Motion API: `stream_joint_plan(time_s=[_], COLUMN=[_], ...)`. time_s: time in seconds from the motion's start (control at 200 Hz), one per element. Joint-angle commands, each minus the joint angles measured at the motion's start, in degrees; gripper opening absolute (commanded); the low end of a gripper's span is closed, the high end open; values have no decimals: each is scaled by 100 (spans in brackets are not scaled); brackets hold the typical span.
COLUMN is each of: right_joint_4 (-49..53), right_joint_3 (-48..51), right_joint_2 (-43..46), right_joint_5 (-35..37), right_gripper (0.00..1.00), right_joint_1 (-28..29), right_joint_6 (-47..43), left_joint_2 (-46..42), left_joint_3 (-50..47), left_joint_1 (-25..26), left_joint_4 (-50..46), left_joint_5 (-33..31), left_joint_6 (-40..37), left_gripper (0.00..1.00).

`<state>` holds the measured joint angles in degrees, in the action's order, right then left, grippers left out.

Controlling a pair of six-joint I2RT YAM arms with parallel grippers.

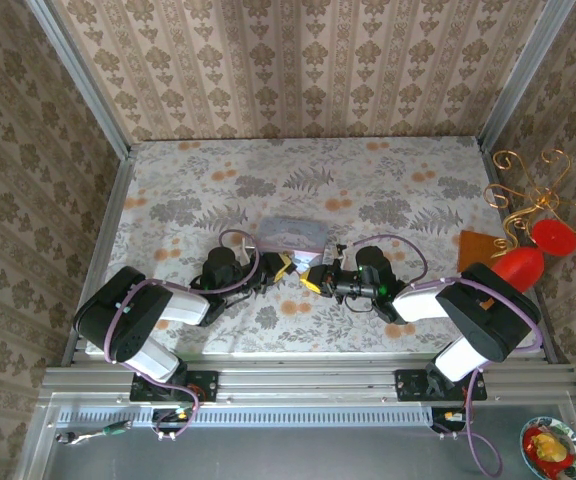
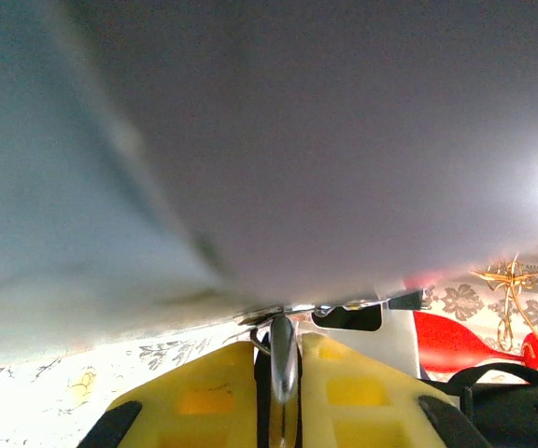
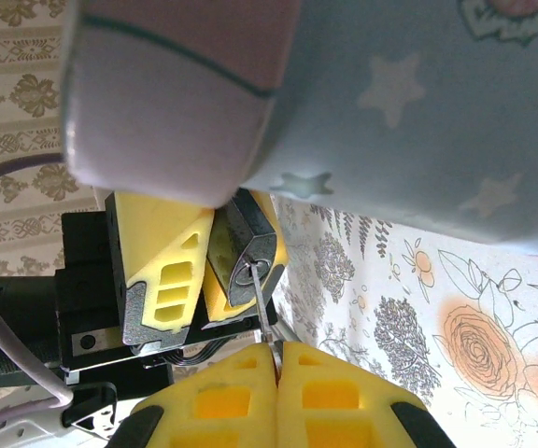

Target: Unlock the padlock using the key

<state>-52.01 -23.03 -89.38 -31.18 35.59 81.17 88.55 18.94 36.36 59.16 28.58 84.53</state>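
Low over the flower-printed tabletop (image 1: 208, 180), the left arm reached in from the near-left corner, and the left gripper (image 1: 286, 264) lay just in front of the pale blue rectangular tin with white stars (image 1: 293, 232). Its yellow fingers (image 3: 162, 257) were clenched on the tiny padlock with a dark body and silvery shackle (image 3: 248, 245), and the left wrist view showed the shackle pinched upright between them, close beneath the tin's side. The padlock was held off the table, near the middle of it, with its keyhole face turned toward the other arm. Just to the right of it, the thin grey-silver metal key (image 3: 263, 317) ran from the padlock to the right gripper (image 1: 316, 278), whose yellow fingertips were pressed tightly together on the key's wider end. The key's tip met the keyhole, though how far it sat inside could not be told. The two grippers faced each other nose to nose, nearly touching, both just beside the tin. Well apart to the right, near the table's edge, lay a flat orange-brown square (image 1: 478, 250), a glossy red stemmed glass on its side (image 1: 518, 268), and behind it a curly gold wire ornament (image 1: 543, 190).
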Motion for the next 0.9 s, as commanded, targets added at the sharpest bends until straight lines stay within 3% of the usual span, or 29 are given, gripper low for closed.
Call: stream_joint_plan(time_s=[0.0, 0.895], right_joint_4=[-55, 270], right_joint_3=[-253, -422], right_joint_2=[-79, -7], right_joint_5=[-134, -84], right_gripper=[0, 0], right_joint_1=[-26, -281], right_joint_6=[-101, -163], left_joint_2=[-136, -338], left_joint_3=[176, 251], left_joint_1=[160, 212], left_joint_4=[174, -173], left_joint_5=[269, 345], left_joint_6=[52, -86], left_gripper=[0, 0])
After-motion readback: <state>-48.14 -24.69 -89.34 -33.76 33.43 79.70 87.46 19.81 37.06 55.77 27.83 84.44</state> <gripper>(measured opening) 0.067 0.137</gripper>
